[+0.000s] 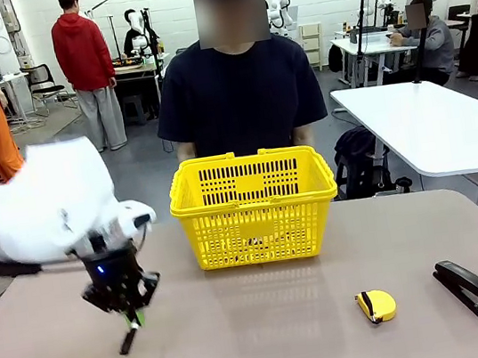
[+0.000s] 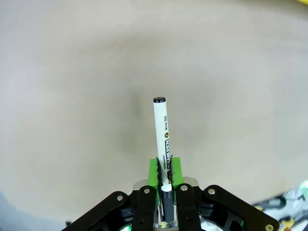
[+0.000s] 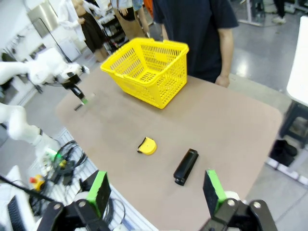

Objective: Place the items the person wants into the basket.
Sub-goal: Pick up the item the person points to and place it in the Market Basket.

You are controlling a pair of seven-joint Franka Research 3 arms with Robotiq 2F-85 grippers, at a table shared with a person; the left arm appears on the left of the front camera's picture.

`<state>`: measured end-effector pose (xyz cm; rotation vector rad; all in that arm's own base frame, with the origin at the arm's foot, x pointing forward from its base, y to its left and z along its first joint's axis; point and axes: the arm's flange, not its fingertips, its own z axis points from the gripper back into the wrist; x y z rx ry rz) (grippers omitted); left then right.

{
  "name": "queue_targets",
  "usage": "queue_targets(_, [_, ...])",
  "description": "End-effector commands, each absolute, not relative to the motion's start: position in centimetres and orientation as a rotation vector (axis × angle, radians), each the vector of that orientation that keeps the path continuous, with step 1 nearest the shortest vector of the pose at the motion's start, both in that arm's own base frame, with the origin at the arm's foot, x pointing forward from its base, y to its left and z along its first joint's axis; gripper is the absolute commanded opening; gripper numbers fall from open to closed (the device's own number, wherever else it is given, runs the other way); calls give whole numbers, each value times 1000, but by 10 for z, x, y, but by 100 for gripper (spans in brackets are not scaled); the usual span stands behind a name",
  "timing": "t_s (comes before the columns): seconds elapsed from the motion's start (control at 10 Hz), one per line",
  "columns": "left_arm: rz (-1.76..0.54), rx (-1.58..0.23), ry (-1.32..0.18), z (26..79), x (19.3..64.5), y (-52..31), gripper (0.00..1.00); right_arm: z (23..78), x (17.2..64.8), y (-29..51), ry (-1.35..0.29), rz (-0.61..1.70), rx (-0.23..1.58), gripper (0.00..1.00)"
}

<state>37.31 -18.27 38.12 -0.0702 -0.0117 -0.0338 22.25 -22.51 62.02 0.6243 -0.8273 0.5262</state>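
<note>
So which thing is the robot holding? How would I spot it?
Find the yellow basket on the table. To its left, the left tool pinches a black-and-white marker pointing down. The tape measure and stapler lie flat on the right.

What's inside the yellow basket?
Through the slotted sides of the basket something small and dark seems to lie on its floor, too unclear to name. The near wall covers most of the inside.
</note>
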Motion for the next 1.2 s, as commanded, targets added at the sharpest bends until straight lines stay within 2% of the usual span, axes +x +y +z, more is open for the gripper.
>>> queue_targets(0.0, [-62,-36,-41,459,346,-157,6,621,225,-225,-861,537,653,100])
queue_targets(0.3, [-97,-60,-63,516,329,-146,6,621,225,-225,-861,537,653,100])
queue_targets(0.6, [-96,-83,-98,529,310,-140,6,621,225,-225,-861,537,653,100])
queue_targets(1.1, [-84,-68,-80,530,316,-150,6,621,225,-225,-861,537,653,100])
